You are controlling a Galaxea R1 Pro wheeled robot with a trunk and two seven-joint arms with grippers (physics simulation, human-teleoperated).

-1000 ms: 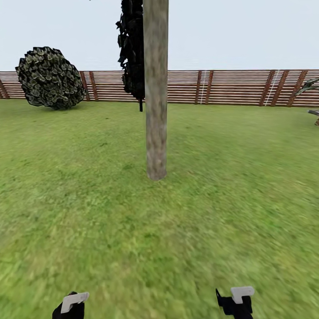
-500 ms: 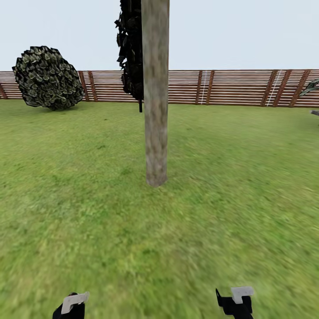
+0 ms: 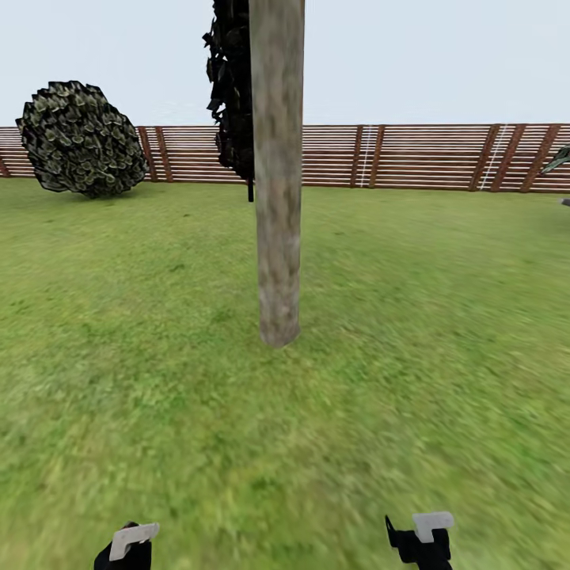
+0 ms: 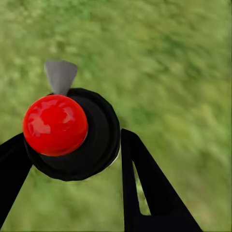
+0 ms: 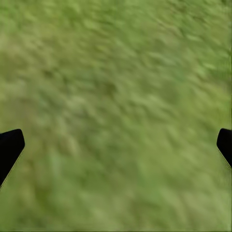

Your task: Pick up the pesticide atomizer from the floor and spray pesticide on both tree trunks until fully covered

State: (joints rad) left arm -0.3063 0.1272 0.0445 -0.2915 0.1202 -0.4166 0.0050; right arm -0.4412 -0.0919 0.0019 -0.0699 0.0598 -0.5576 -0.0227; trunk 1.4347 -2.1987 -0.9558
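Left claw (image 4: 72,145) is seen clamped on the pesticide atomizer (image 4: 72,133): black round body with a red cap and a grey nozzle, black fingers (image 4: 145,188) pressed on either side, grass beneath. Right claw (image 5: 116,145) is spread wide with nothing between the tips, only lawn (image 5: 116,96) below.

In the head view, one tree trunk (image 3: 278,174) stands at frame centre, upright, well ahead of both claws at the bottom edge; left claw (image 3: 131,542) sits lower left, right claw (image 3: 423,534) lower right.

Versus the earlier frames: trunk is rendered larger and its base lower in frame, bush shifted left, so the camera was moved closer; claws are unchanged.

Count: one thick trunk, one dark narrow tree (image 3: 232,87) behind it, one round bush (image 3: 81,138) upper left, one slatted fence (image 3: 427,156) across the back.
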